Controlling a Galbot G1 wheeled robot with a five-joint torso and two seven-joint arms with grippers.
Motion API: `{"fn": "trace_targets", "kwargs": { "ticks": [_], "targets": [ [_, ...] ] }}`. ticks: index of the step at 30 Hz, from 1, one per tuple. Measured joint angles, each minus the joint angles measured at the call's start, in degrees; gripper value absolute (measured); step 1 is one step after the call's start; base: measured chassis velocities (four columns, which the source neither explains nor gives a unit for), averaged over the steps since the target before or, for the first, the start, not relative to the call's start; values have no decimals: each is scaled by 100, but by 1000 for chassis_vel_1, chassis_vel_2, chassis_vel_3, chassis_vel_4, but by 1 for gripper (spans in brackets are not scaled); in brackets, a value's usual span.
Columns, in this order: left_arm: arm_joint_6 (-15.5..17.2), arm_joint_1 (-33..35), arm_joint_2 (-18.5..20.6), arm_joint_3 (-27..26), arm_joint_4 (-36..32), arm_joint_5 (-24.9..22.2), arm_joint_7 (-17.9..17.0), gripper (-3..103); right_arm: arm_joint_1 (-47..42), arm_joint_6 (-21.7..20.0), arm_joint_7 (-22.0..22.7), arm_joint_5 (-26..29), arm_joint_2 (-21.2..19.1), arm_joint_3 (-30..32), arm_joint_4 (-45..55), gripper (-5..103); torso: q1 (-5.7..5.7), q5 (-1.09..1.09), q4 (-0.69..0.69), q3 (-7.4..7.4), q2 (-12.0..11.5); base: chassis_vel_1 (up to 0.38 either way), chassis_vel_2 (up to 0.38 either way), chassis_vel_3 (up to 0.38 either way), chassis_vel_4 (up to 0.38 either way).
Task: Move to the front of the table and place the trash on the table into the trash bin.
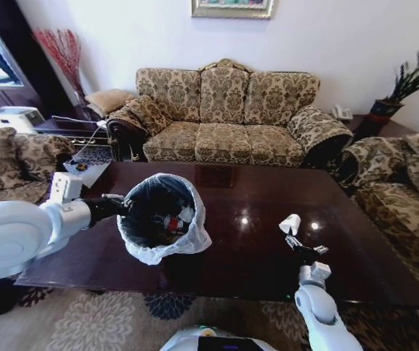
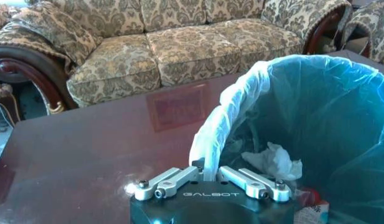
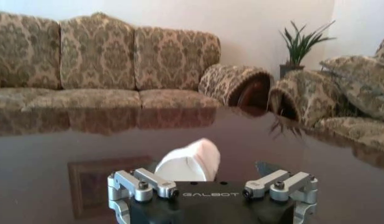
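- Left hand [image 2: 204,175] clamped on bin [image 1: 164,219] rim, holding it over desk [image 1: 253,197].
- Right hand [image 1: 297,245] spread wide, low over desk, white cup [image 1: 290,223] just ahead.

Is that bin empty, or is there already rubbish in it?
Not empty. The bin holds crumpled white tissue and something red and white at the bottom. The left gripper grips its rim.
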Motion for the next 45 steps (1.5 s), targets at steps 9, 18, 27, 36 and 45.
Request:
{"fn": "trace_targets", "kwargs": {
  "ticks": [9, 18, 27, 36, 45],
  "targets": [
    [0, 8, -47, 20, -39, -2, -10, 0, 475, -60, -33, 82, -88, -70, -518, 98, 0, 3, -6, 0, 0, 0, 0, 0, 0],
    [0, 20, -68, -2, -51, -3, -12, 0, 799, -159, -205, 249, -129, -136, -783, 68, 0, 4, -5, 0, 0, 0, 0, 0, 0],
    [0, 17, -91, -2, -58, -4, -11, 0, 780, -197, -206, 354, -163, -140, -731, 36, 0, 2, -3, 0, 0, 0, 0, 0, 0],
    [0, 22, -101, -16, -88, -5, -4, 0, 737, -198, -193, 417, -147, -147, -694, 3, 0, 3, -3, 0, 1, 0, 0, 0, 0],
    [0, 74, -32, -110, -42, -25, 1, 0, 433, -112, -452, 1312, -213, -79, 788, 0, 0, 3, -5, 0, 1, 0, 0, 0, 0]
  ]
}}
